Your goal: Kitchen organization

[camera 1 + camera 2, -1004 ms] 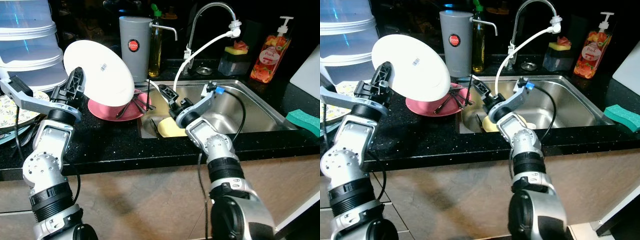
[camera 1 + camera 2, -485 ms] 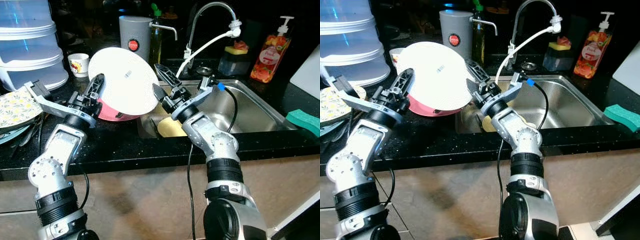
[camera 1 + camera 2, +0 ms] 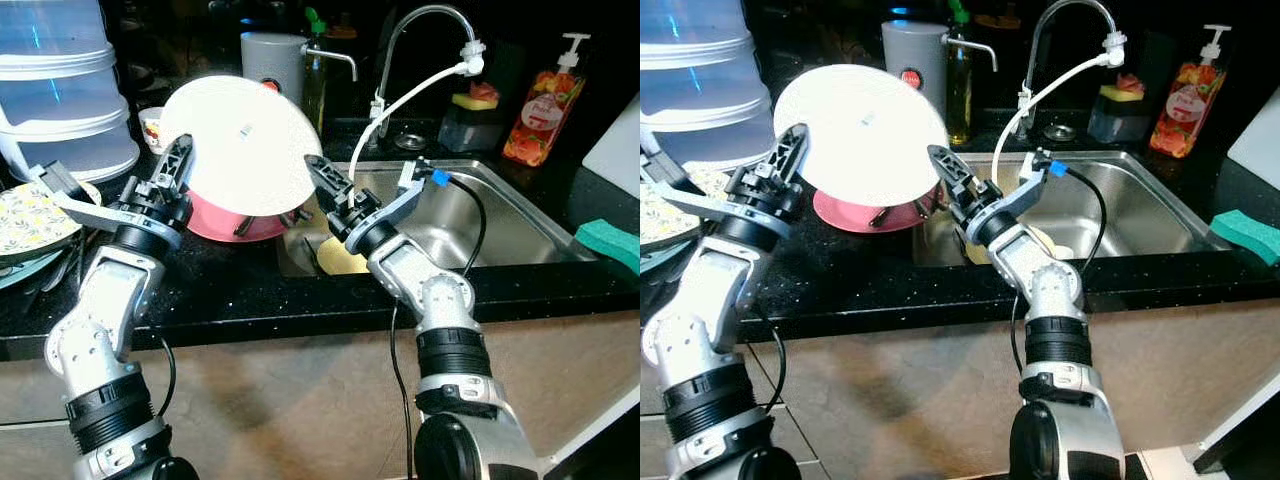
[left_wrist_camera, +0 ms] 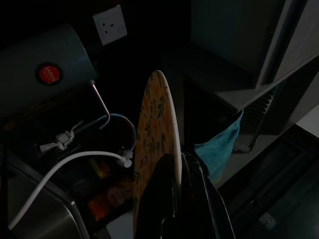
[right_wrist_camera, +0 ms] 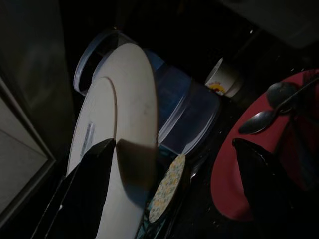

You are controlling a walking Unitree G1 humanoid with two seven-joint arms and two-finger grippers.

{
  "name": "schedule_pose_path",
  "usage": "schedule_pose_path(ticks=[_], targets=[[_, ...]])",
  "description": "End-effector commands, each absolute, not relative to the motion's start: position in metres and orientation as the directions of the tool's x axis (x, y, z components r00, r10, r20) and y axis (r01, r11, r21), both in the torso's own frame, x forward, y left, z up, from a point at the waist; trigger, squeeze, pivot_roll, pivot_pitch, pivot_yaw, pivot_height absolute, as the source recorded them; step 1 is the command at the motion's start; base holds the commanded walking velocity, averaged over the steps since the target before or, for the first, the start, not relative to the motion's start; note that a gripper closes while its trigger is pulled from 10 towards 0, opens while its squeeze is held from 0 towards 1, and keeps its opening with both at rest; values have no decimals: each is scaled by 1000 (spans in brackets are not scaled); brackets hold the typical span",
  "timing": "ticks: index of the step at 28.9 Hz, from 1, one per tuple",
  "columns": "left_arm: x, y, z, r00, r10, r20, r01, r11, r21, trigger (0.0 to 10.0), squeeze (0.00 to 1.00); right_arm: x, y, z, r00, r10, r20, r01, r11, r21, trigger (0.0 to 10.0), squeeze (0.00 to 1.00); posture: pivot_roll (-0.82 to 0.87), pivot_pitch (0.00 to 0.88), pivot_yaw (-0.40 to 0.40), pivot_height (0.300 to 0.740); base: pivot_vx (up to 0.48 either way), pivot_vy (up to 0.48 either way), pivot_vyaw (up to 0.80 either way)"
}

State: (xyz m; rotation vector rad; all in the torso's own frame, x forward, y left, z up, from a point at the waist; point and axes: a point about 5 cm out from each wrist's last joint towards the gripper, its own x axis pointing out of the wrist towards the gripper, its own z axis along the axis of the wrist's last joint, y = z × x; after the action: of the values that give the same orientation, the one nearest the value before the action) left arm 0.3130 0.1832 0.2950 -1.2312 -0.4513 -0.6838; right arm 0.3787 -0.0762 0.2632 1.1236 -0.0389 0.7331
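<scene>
A white plate (image 3: 240, 140) is held tilted above the counter, its back with a small label facing me. My left gripper (image 3: 172, 172) is shut on its left rim; in the left wrist view the plate (image 4: 157, 139) runs edge-on between the fingers (image 4: 192, 194) and shows a floral face. My right gripper (image 3: 318, 185) is open just off the plate's right rim, above the sink's left edge. Below the white plate lies a pink plate (image 3: 225, 225) with cutlery on it. A yellow plate (image 3: 345, 262) rests in the sink (image 3: 505, 215).
A grey thermos (image 3: 272, 52), an oil bottle (image 3: 314, 70) and the faucet (image 3: 425, 20) with its white hose stand behind. A soap bottle (image 3: 545, 100) and green sponge (image 3: 610, 240) are at right. Stacked plastic containers (image 3: 60, 100), a cup (image 3: 152, 125) and a floral plate (image 3: 30, 215) are at left.
My left gripper has carried the white plate right, over the pink plate, and slightly up. My right gripper has risen slightly to the plate's right rim.
</scene>
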Motion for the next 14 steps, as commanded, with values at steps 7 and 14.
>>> schedule_pose_path(ticks=[7, 14], targets=[[310, 172, 294, 712, -293, 637, 696, 183, -694, 0, 0, 373, -71, 264, 741, 536, 405, -551, 140, 823, 10000, 0, 83, 14, -20, 740, 0, 0, 0], [316, 172, 283, 774, -302, 556, 625, 229, -746, 0, 0, 366, -71, 273, 676, 540, 502, -591, -10, 806, 0, 0, 82, 23, -21, 740, 0, 0, 0]])
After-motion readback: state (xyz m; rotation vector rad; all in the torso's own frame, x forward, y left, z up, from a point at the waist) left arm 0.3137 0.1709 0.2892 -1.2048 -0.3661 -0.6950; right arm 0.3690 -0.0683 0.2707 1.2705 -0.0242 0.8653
